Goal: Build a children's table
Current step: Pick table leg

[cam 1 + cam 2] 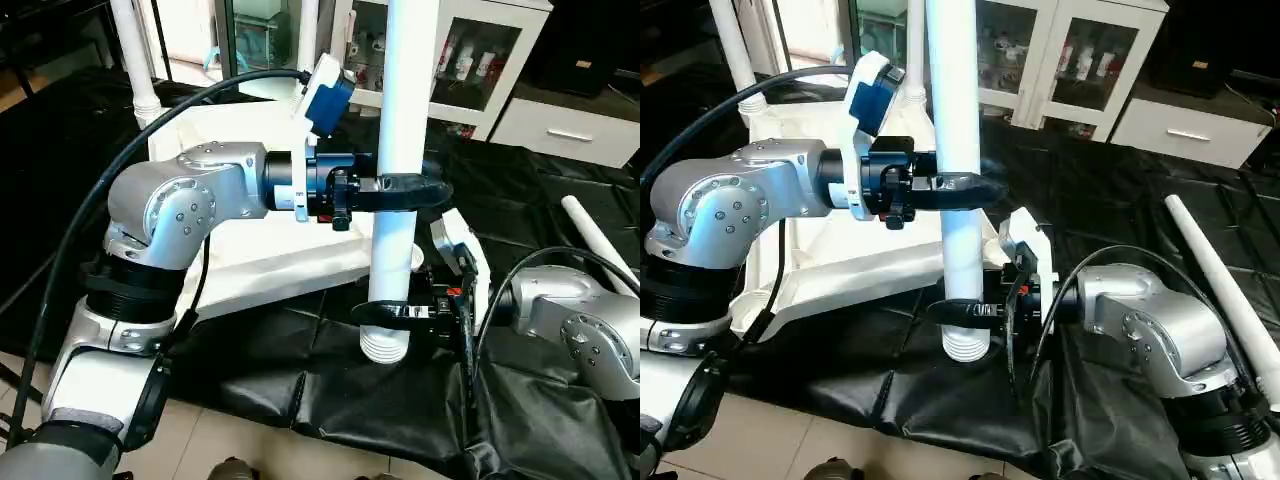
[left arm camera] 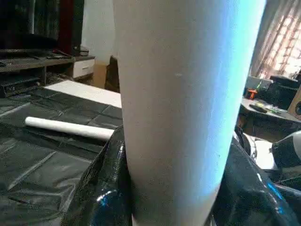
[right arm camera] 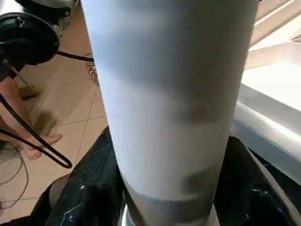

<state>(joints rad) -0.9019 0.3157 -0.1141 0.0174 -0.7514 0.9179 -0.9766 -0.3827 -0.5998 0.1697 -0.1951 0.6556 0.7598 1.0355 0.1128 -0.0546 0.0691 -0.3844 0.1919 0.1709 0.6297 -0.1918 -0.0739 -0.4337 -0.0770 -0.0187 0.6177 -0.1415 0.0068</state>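
left eye view: a white tube leg (image 1: 405, 150) is being held upright over the near edge of the black-sheeted bench (image 1: 520, 210), just beside the near corner of the white table top (image 1: 250, 255). the left claw (image 1: 415, 190) is being kept clamped on the leg at mid-height, its black fingers (image 1: 425, 183) wrapped around the tube. the right claw (image 1: 395, 315) is being kept clamped on the same leg lower down, just above the ribbed bottom end (image 1: 385, 345), which is showing below the fingers against the black sheet.

the table top is lying on the bench behind the left forearm (image 1: 190, 195), its raised edge turned toward the camera. in the right eye view two further legs (image 1: 730, 50) are seen standing upright at its far side. another leg (image 1: 1220, 285) is lying loose on the black sheet to the robot's right, well apart from both claws.

left wrist view: the held leg is filling most of the frame between the black fingers (image 2: 101, 188); the loose leg (image 2: 70, 127) is seen lying on the sheet beyond.

right wrist view: the leg is pressed between the fingers (image 3: 84, 193); a person's bare foot (image 3: 40, 143) is showing on the tiled floor (image 3: 75, 108).

white cabinets with glass doors (image 1: 470, 55) are standing behind the bench.
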